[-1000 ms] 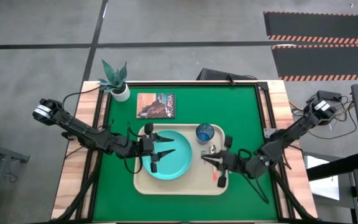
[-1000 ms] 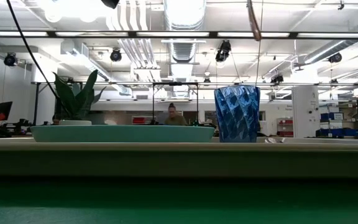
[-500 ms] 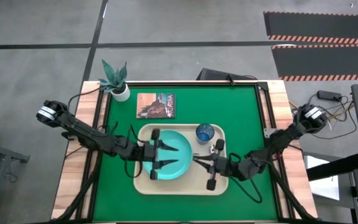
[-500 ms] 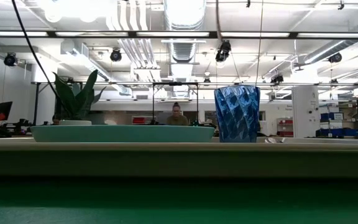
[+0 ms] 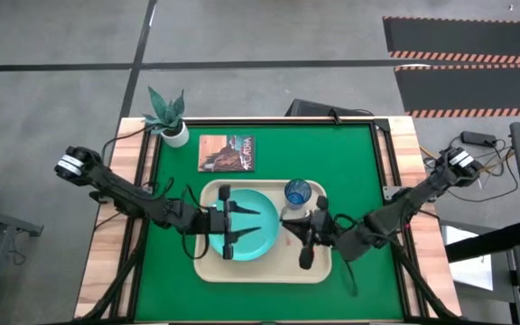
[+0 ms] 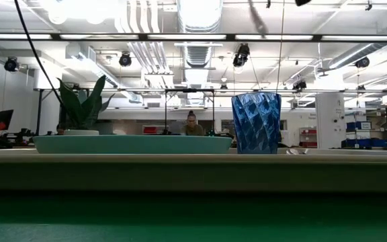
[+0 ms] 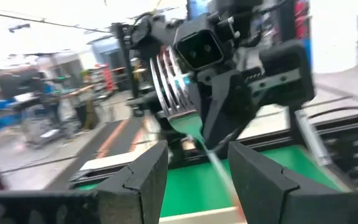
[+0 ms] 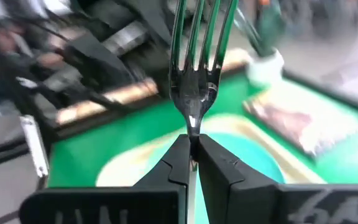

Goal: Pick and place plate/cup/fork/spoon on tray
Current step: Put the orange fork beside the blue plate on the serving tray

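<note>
The slim silver metal fork [image 8: 197,74] is pinched, tines forward, in the right gripper [image 5: 289,227] above the large beige rectangular tray [image 5: 260,271]. It should be lowered flat beside the round turquoise plastic plate [image 5: 246,226]. The left gripper [image 5: 233,219] hovers spread.

Count, on table: one tray [image 5: 208,269], one plate [image 5: 258,236], one cup [image 5: 297,192], one spoon, and one fork [image 8: 201,59] held above. Also one potted plant [image 5: 169,115] and one picture card [image 5: 227,153]. Two arms, each with one gripper: left gripper [image 5: 246,226], right gripper [image 5: 287,223]; one person [image 6: 192,125] visible in the room behind.
</note>
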You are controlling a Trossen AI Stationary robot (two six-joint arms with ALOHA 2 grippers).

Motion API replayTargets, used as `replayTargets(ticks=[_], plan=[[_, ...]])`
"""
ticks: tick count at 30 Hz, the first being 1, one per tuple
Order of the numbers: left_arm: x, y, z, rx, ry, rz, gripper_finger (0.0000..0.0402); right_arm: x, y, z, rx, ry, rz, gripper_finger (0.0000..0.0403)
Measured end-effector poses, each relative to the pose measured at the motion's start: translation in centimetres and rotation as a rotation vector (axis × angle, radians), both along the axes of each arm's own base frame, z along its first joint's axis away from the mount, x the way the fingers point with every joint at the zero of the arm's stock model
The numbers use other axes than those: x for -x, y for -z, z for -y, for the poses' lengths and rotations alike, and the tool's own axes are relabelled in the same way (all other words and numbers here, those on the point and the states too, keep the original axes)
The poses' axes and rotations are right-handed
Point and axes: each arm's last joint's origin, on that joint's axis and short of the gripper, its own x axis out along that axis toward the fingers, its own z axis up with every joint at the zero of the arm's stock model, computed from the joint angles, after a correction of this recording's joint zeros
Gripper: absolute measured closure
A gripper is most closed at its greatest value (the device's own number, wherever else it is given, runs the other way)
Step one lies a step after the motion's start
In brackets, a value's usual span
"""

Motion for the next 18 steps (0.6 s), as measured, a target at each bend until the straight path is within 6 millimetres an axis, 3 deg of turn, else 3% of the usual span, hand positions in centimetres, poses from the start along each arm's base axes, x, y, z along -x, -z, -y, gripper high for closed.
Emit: replayTargets(ticks=[9,18], plan=[[2.8,-2.4,-1.6,-0.049,-0.125,-0.04,0.0247,-1.6,-3.8,0.9,-0.332,0.205,-0.351,0.039],[5.2,-2.3,-1.7,0.069,-0.082,-0.177,0.0246,-6.3,-3.5,0.1,-0.619,0.37,-0.635,0.039]])
